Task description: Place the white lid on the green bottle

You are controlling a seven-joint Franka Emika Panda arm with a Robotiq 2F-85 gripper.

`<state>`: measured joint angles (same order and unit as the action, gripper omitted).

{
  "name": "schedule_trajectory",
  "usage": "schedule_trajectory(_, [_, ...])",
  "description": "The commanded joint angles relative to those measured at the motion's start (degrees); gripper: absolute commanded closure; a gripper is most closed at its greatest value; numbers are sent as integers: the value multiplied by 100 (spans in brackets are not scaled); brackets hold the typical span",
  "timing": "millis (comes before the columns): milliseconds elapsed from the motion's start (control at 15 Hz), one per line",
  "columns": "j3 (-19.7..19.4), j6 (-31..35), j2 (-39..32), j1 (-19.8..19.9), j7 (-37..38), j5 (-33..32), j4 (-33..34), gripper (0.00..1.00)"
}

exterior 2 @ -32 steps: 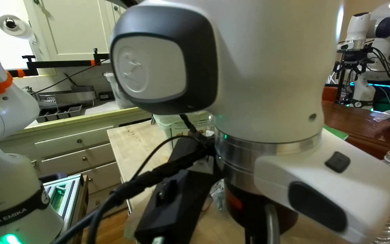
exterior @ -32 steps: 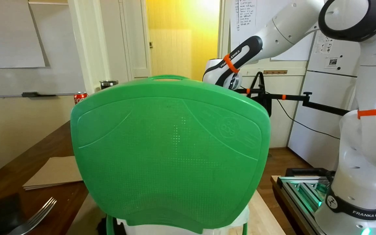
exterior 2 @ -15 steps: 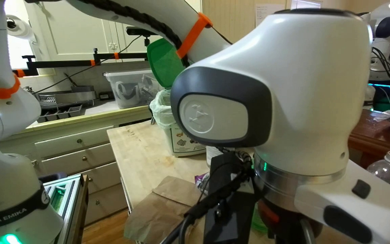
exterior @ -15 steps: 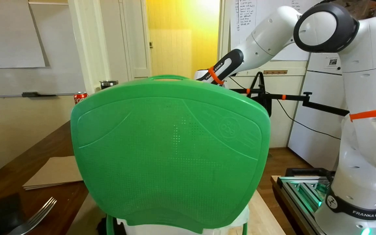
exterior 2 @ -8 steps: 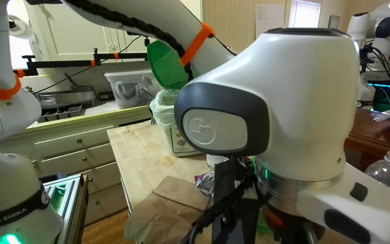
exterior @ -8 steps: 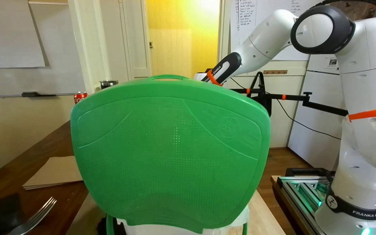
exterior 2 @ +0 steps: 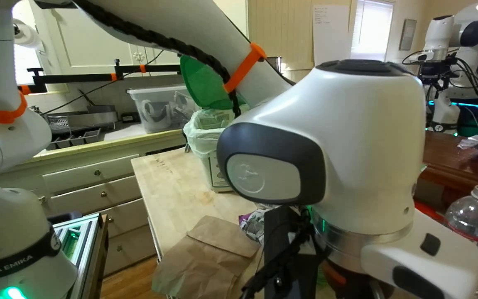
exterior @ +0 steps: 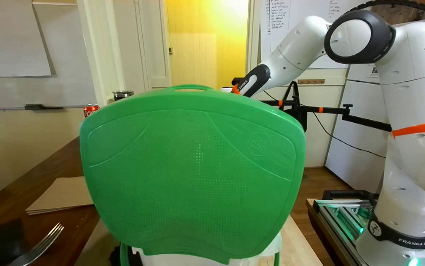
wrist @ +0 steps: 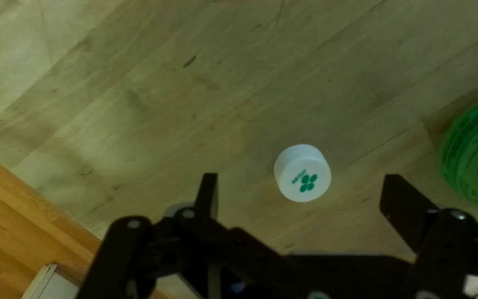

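Awaiting the grasp: the white lid (wrist: 302, 173) framed by spread fingers (wrist: 209, 195)

Nearest: the gripper (wrist: 300, 181), at the 6 o'clock side of the wrist view, jaws wide apart, nothing held. One finger stands at 9 o'clock of the lid, its partner at 3; neither appears to touch it. I take the step in hand to be lining up for the pick, with the capping not yet begun.

Next: the lid, green-printed face upward on the wooden tabletop (wrist: 139, 104). The move called for, I judge, is a straight descent that keeps the lid midway, then an even squeeze on its sides and a lift. Height above the wood is hard to read, so a slow finish seems wise.

Beyond, toward 3 o'clock from the lid: the green bottle (wrist: 477, 160), cut off by the view's edge, its mouth out of sight. The carry should, I expect, run that way, and the mouth must be found before the lid is set down level.

Farther off, in an exterior view: the arm (exterior 2: 367, 145) screens the work; brown paper (exterior 2: 209, 257) lies at its 8 o'clock, and past the paper, at 12 o'clock, stands a lined bin (exterior 2: 214, 174), green cover (exterior 2: 201, 85) raised.
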<state>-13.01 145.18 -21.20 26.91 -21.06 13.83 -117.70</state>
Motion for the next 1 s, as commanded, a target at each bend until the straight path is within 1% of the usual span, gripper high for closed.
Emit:
schedule_trajectory(0, [157,194,-65,119,-218,142,-87,11])
schedule_trajectory(67, [165,206,-79,119,-229,127,-83,25])
schedule_trajectory(133, [171,230,-90,120,-235,115,-82,31])
schedule_trajectory(200, [180,245,-99,126,-244,112,-79,41])
schedule_trajectory(333, [189,317,-130,135,-252,93,-75,55])
schedule_trajectory(400, [192,357,-143,136,-260,80,-74,64])
schedule_trajectory(600, [200,410,-159,157,-306,57,-63,87])
schedule_trajectory(667, [190,384,-130,165,-318,43,-67,91])
schedule_trajectory(933, [166,168,101,237,-457,22,-95,91])
